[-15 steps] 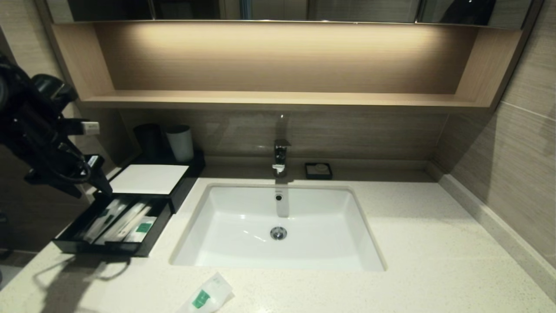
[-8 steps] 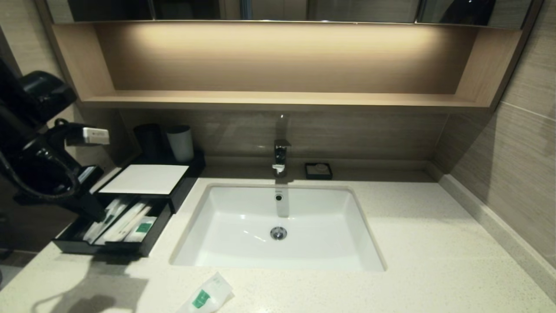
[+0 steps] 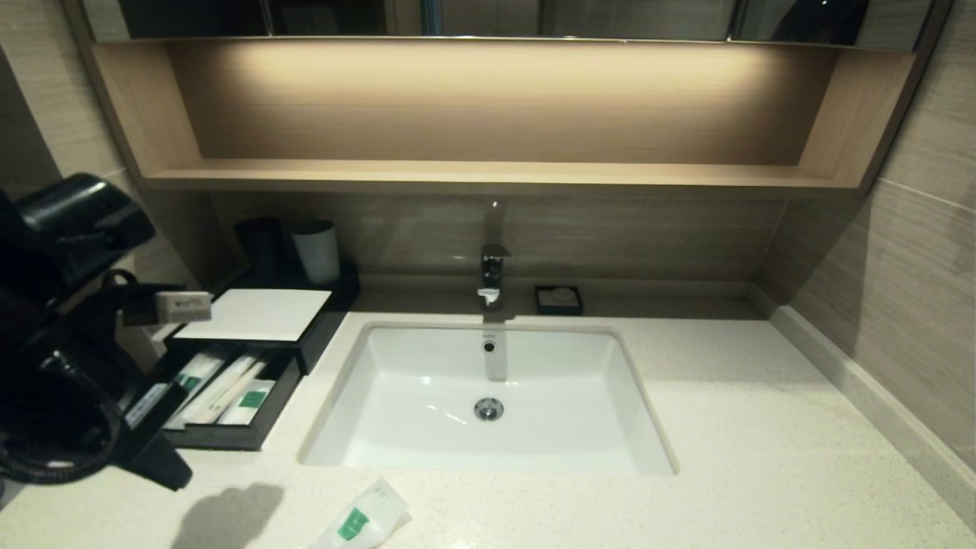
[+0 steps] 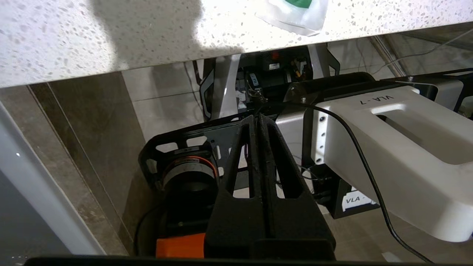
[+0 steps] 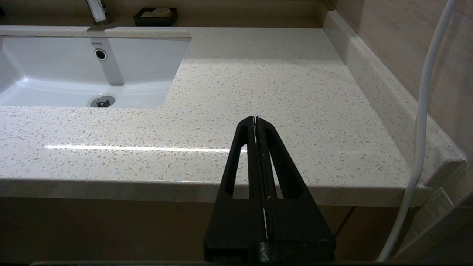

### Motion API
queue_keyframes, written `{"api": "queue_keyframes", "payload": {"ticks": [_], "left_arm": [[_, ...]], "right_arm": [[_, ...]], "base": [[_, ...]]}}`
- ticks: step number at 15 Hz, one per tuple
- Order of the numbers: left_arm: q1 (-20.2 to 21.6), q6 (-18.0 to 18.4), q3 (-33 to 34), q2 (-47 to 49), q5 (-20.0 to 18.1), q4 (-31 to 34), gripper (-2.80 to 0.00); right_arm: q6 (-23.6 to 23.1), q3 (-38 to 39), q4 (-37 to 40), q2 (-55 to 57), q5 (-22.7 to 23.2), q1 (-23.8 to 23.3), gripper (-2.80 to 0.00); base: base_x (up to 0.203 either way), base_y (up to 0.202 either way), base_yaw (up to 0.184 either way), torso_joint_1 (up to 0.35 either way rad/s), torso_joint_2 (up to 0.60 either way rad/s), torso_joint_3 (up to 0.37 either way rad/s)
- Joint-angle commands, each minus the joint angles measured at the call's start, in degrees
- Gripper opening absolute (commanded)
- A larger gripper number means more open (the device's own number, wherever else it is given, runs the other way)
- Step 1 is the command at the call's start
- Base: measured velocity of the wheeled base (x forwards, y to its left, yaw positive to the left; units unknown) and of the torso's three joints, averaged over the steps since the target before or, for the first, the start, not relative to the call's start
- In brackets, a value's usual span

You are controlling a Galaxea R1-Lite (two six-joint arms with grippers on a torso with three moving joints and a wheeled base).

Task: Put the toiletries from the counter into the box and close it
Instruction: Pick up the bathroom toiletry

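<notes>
left gripper (image 4: 258, 120): fingers pressed flat together, nothing between them. In the head view the arm hangs over the counter's front-left corner, covering the near-left end of the drawer. Its wrist camera looks past the counter's front edge to the robot base and floor tiles below.
right gripper (image 5: 256, 120): fingers pressed together, empty, parked off the counter's front edge near the right end. Not in the head view.
counter (image 3: 747, 427): cream speckled stone, white sink (image 3: 488, 396) sunk in the middle, faucet (image 3: 492, 276) at the sink's back edge.
box (image 3: 263, 314): black, white top panel, at the counter's back-left, left of the sink.
drawer (image 3: 252, 433): pulled out toward the front edge, open.
sachets in drawer (image 3: 221, 387): frosted white, green labels, lying lengthwise side by side. At least two long ones plus a shorter one at the right; left part hidden by the arm, exact count unclear.
loose sachet (image 3: 364, 517): short, wide, green square label, flat on the counter at the front edge, in front of the sink's left half, well apart from the box. Its end also shows at the counter edge in the left wrist view (image 4: 295, 14).
cups (image 3: 293, 250): one dark, one white, standing behind the box at the back edge.
soap dish (image 3: 559, 299): small, black, at the back edge, right of the faucet.
shelf (image 3: 488, 174): light wood, above the counter on the back wall.
</notes>
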Motion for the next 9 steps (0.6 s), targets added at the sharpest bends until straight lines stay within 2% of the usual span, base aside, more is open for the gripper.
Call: {"api": "queue_keyframes", "payload": {"ticks": [1, 4, 9], "left_arm": [[-2.6, -2.9, 6.5, -2.6, 0.4, -3.5, -2.8], [-4.1, -4.3, 12.3, -3.4, 1.3, -7.7, -2.8], [-7.7, -5.9, 20.2, -4.4, 5.0, -15.4, -2.8]], "right_arm": [[0.0, 0.1, 0.0, 0.0, 0.0, 0.0, -2.8], [0.0, 0.1, 0.0, 0.0, 0.0, 0.0, -2.8], [0.0, 0.1, 0.0, 0.0, 0.0, 0.0, -2.8]], "base": [[0.0, 0.0, 0.0, 0.0, 0.0, 0.0], [0.0, 0.0, 0.0, 0.0, 0.0, 0.0], [0.0, 0.0, 0.0, 0.0, 0.0, 0.0]]}}
